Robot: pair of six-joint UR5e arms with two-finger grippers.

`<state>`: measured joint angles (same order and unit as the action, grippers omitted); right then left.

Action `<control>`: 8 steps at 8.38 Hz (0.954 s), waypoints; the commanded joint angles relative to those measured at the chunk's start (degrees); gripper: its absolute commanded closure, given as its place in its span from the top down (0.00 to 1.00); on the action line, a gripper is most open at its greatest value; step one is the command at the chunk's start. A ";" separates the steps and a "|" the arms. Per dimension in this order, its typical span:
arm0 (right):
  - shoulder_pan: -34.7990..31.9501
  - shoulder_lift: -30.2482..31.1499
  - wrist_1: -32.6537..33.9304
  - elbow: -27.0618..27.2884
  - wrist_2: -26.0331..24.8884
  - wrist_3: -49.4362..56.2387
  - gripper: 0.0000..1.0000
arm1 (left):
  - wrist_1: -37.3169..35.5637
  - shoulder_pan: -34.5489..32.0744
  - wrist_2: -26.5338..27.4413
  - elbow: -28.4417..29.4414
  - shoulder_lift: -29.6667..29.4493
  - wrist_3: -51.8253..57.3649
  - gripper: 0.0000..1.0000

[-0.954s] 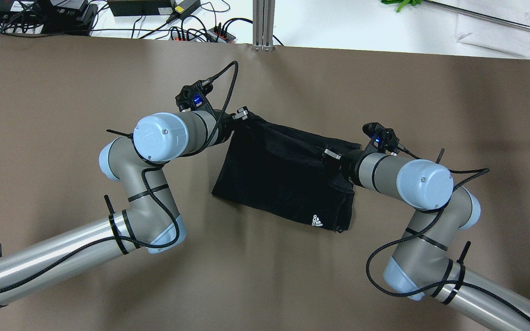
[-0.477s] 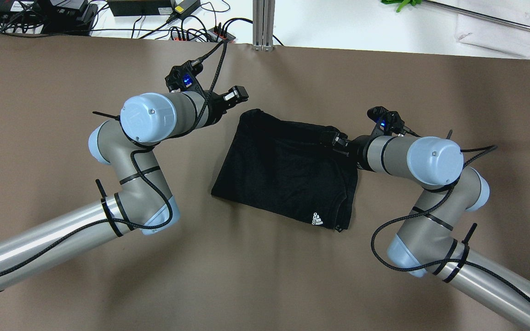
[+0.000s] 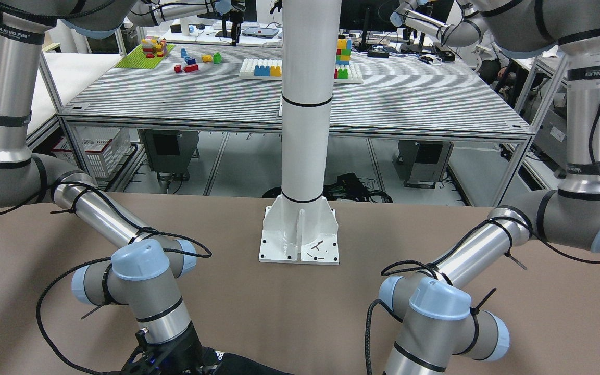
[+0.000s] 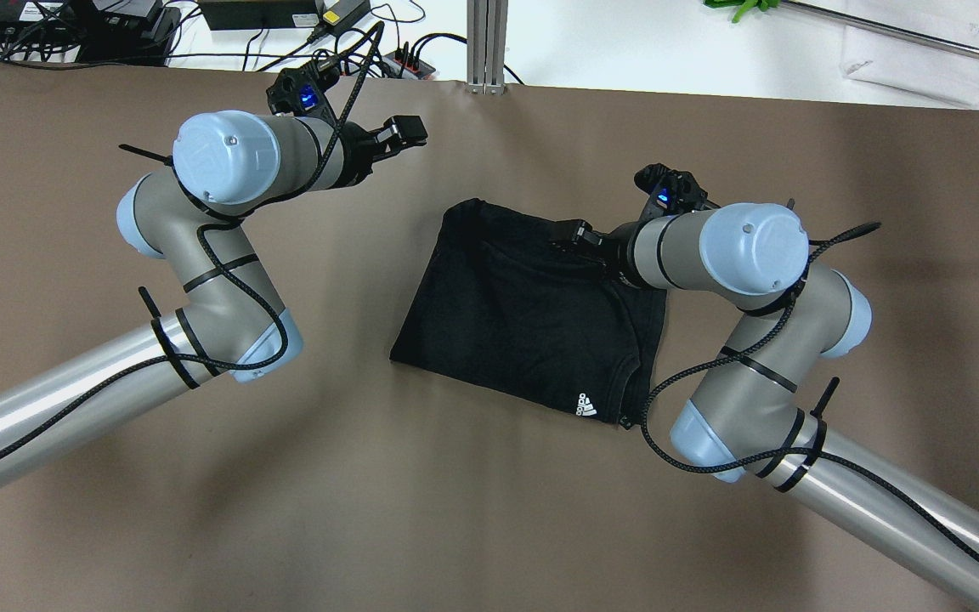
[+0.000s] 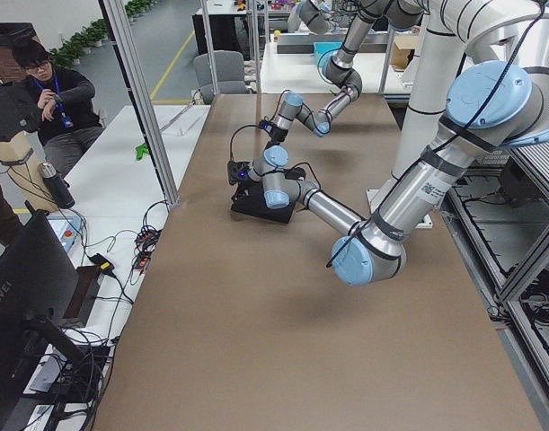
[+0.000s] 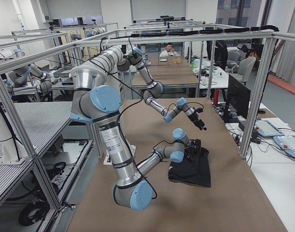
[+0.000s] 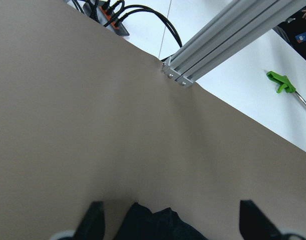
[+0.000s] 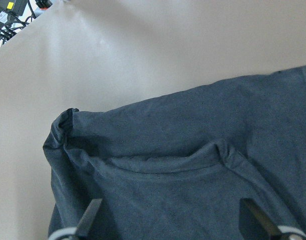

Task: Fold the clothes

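Observation:
The clothes [image 4: 523, 314] are one black garment with a small white logo [image 4: 587, 406], lying folded flat in the middle of the brown table. My left gripper [image 4: 409, 134] hangs above bare table, up and to the left of the garment's far left corner. It is open, and the left wrist view shows only that corner [image 7: 153, 225] low between its fingers. My right gripper [image 4: 570, 238] hovers over the garment's far edge, open, with the hemmed fabric [image 8: 193, 165] below its spread fingers and nothing held.
A white pillar [image 3: 305, 130] stands on a bolted base [image 3: 300, 237] at the robot's side of the table. Beyond the far edge are an aluminium post [image 4: 487, 42], cables and power strips [image 4: 370, 59]. A person [image 5: 49, 99] sits past the table.
Both grippers have let go of the garment's far edge, which now lies flat. The left gripper drew away up and to the left. The right one rose a little and moved farther out over the far edge.

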<state>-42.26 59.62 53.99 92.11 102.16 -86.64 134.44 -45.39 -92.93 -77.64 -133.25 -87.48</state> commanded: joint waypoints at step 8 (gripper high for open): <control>-37.87 15.43 27.49 -5.35 11.59 93.36 0.94 | -27.09 -23.93 -6.83 -2.33 7.39 42.64 0.95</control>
<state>-73.09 70.94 82.58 89.79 115.57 -4.65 114.39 -64.48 -99.65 -78.49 -126.53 -51.42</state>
